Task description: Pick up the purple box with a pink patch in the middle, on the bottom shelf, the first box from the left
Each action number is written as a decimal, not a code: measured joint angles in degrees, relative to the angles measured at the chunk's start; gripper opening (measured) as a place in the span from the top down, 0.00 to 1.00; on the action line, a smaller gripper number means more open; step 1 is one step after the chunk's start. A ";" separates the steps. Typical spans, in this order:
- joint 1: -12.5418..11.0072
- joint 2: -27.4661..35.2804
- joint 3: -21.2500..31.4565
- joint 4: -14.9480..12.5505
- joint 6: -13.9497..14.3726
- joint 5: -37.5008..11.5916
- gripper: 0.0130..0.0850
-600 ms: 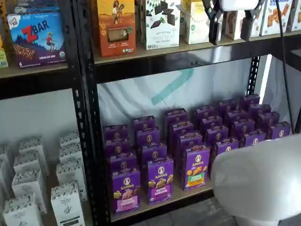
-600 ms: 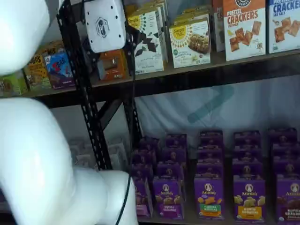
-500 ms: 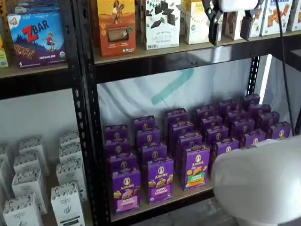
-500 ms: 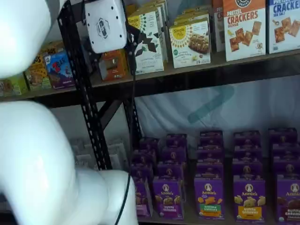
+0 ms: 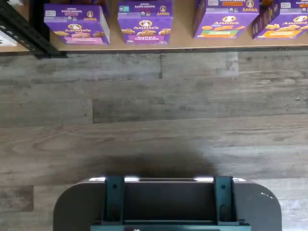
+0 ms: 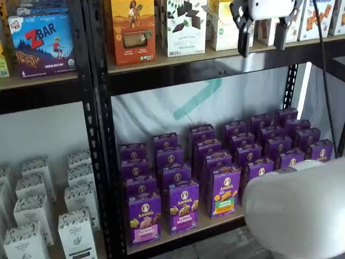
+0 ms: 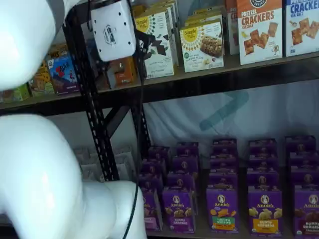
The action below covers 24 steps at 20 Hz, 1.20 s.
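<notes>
The purple box [image 6: 144, 218] with a pink band stands upright at the left front of the bottom shelf [image 6: 202, 229], ahead of a row of like boxes. The wrist view shows the purple box [image 5: 76, 24] too, on the shelf board [image 5: 183, 44] just beyond the floor. In a shelf view the white arm partly hides the purple box [image 7: 150, 211]. My gripper [image 6: 261, 39] hangs high, in front of the upper shelf and far above and to the right of the box. It is open, with a wide gap between its black fingers and nothing in them.
Several other purple boxes [image 6: 225, 190] fill the bottom shelf in rows. Snack boxes [image 6: 132, 29] line the upper shelf. White cartons [image 6: 75, 232] stand in the left bay past a black upright [image 6: 99, 162]. A big white arm link [image 6: 299, 210] fills the lower right.
The gripper has shifted slightly lower in front of the upper shelf, and the white arm links have moved a little. The boxes have not moved.
</notes>
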 joint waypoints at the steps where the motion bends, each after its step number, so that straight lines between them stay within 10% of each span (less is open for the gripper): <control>1: 0.33 -0.24 0.86 -0.26 0.27 -0.67 0.00; 24: 2.92 -3.31 21.53 2.14 3.46 -17.09 0.00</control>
